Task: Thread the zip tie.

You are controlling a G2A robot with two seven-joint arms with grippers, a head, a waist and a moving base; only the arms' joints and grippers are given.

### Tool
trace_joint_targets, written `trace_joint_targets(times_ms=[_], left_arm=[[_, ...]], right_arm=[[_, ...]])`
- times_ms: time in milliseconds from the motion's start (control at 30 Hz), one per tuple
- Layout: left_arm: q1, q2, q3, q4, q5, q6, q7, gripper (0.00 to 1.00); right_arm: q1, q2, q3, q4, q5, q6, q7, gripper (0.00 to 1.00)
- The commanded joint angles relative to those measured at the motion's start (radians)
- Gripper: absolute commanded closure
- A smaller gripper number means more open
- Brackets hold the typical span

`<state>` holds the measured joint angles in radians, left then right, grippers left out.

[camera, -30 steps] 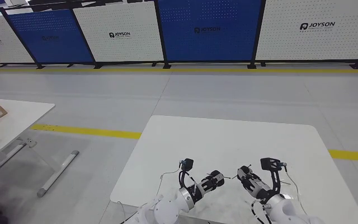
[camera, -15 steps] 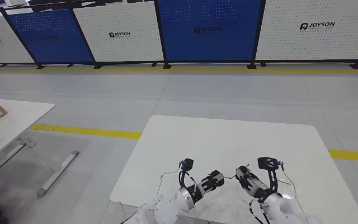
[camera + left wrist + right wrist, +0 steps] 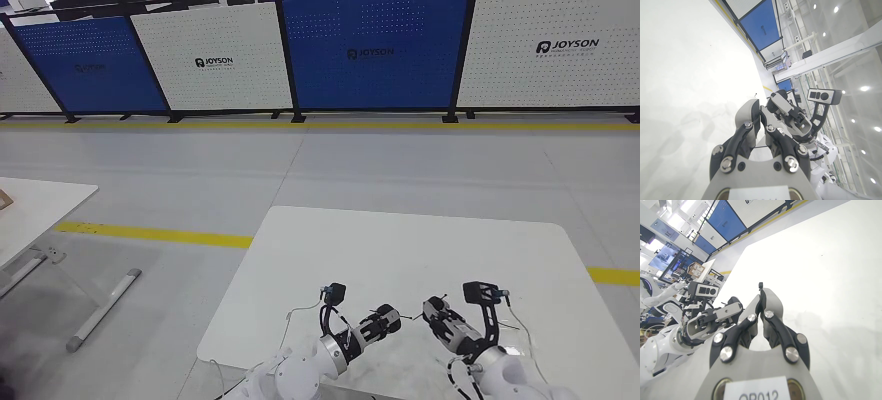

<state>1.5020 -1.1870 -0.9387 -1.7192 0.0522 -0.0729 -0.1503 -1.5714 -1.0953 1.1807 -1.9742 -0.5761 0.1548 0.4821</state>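
A thin black zip tie is held between both grippers low over the white table point(image 3: 400, 250). My left gripper point(image 3: 759, 106) is shut on it; the tie's tip point(image 3: 755, 94) pokes out past the fingertips, and a length of strap point(image 3: 761, 146) crosses behind the fingers. My right gripper point(image 3: 761, 293) is shut on the other end, with the tie's square head point(image 3: 760, 284) sticking out beyond its fingertips. From above, the left gripper point(image 3: 386, 321) and right gripper point(image 3: 434, 308) face each other a short gap apart near the table's front edge.
The tabletop stretches bare toward its far edge point(image 3: 420, 210). Another white table point(image 3: 30, 205) stands off to the left across the floor. Blue and white panels point(image 3: 370, 50) line the back of the room.
The right gripper has shifted very slightly toward the left one and back. The left arm has stayed still, and both grippers have kept their hold.
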Motion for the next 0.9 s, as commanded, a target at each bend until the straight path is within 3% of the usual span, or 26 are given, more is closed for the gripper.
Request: trace_joint_targets(times_ms=[0,500,700,867], left_arm=[[0.000,0.000,0.000,0.000,0.000,0.000,0.000,1.00],[0.000,0.000,0.000,0.001,-0.001,0.001,0.002,1.00],[-0.007,-0.006,-0.003,0.012,-0.037,0.035,0.030,1.00],[-0.009,-0.006,-0.003,0.012,-0.042,0.039,0.030,1.00]], right_arm=[[0.005,-0.001,-0.005,0.002,-0.006,0.003,0.006,1.00],[-0.005,-0.004,0.010,-0.003,-0.002,0.004,-0.008,1.00],[-0.005,-0.004,0.010,-0.003,-0.002,0.004,-0.008,1.00],[-0.005,-0.004,0.010,-0.003,-0.002,0.004,-0.008,1.00]])
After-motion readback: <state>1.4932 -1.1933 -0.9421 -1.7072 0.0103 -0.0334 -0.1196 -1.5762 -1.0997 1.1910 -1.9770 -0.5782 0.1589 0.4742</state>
